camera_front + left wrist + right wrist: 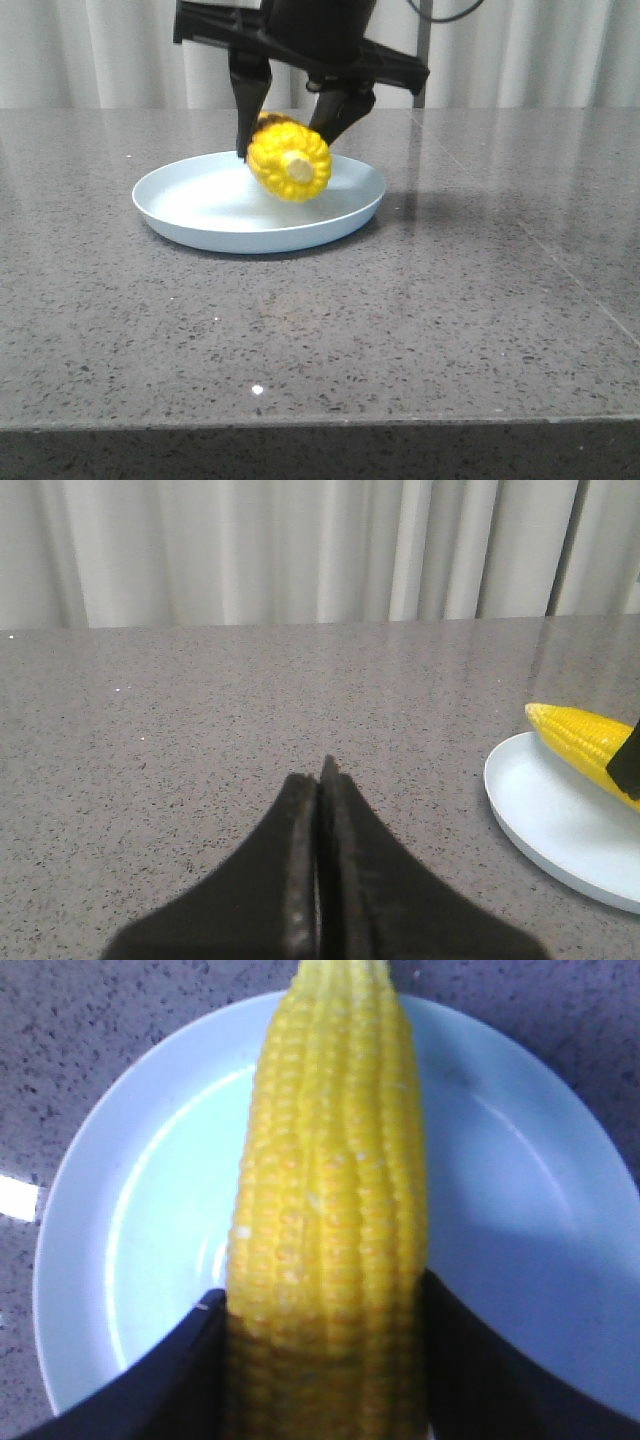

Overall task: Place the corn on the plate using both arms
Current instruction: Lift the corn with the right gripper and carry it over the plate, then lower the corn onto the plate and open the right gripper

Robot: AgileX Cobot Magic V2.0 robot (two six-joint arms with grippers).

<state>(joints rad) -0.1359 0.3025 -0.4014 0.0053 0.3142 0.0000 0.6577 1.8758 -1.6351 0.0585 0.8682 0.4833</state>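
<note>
1. Look at your right gripper [295,125]: it comes down from the top of the front view, and its 2 black fingers [248,100] are clamped on the corn [289,160], 1 on each flank.
2. The corn sits over the plate [200,232], its pale stub end facing the camera and its far end hidden behind the fingers. From the front view it looks lifted off the plate floor, but you cannot tell for sure whether its underside touches.
3. On the plate's clock face in the front view, the corn is at about 1 o'clock from the centre, towards the back rim.
4. In your right wrist view the corn [330,1220] runs lengthwise across the middle of the plate [80,1230], with the tapered tip reaching past the far rim and a dark finger [150,1380] pressed against each side.
5. Your left gripper [319,780] is clenched on nothing: its jaws meet in 1 thin seam above bare table [200,710].
6. From that left wrist view, the plate [540,810] lies off at about 3 o'clock, well apart from the fingers, with the corn's tip [580,738] over its rim.
7. The grey speckled table [450,300] carries the plate; pale curtains [100,50] hang behind.
</note>
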